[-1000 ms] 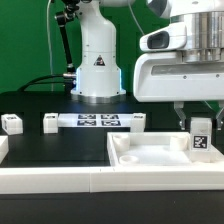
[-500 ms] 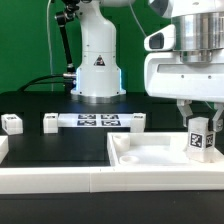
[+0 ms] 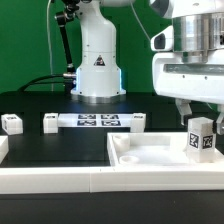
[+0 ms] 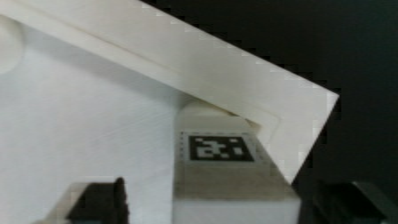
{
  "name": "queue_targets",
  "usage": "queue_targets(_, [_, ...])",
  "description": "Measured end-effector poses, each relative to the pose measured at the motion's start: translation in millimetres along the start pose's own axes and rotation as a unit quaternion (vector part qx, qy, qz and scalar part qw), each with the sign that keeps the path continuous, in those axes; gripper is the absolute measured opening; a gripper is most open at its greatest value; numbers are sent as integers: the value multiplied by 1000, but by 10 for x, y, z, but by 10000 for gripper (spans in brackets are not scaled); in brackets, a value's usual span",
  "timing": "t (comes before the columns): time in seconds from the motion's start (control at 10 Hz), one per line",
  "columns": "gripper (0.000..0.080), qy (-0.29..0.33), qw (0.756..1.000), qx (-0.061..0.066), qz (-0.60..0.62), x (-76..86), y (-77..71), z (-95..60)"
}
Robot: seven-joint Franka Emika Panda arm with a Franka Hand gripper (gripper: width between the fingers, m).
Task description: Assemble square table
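The white square table top (image 3: 150,158) lies tray-like at the exterior view's right front. One short white leg (image 3: 201,136) with a black-and-white tag stands in its near right corner, slightly tilted. My gripper (image 3: 200,112) hangs just above it, open, one finger on each side. In the wrist view the leg (image 4: 224,160) sits between my dark fingers (image 4: 100,203) with gaps on both sides, next to the top's raised rim (image 4: 214,62).
Two loose legs (image 3: 12,123) (image 3: 50,122) stand at the exterior view's left. The marker board (image 3: 96,121) lies behind the top. A long white border rail (image 3: 55,181) runs along the front. The robot base (image 3: 97,65) stands at the back.
My gripper has turned in place above the leg. The leg's tagged face has turned and tilted slightly.
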State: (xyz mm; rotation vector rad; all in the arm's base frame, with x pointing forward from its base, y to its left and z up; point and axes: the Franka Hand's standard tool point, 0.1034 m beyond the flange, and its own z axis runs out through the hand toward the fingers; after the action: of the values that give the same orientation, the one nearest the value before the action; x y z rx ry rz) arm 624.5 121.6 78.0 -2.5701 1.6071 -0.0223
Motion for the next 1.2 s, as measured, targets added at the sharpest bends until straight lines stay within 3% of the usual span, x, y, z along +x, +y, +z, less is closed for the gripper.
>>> queue_targets(0.1, [609, -1, 1000, -3, -17, 5, 10, -1])
queue_targets(0.2, [637, -5, 999, -10, -32, -13, 23, 2])
queue_targets(0.6, [649, -4, 966, -13, -258, -15, 6, -7])
queue_targets(1.2, [649, -6, 886, -12, -463, 52, 23, -9])
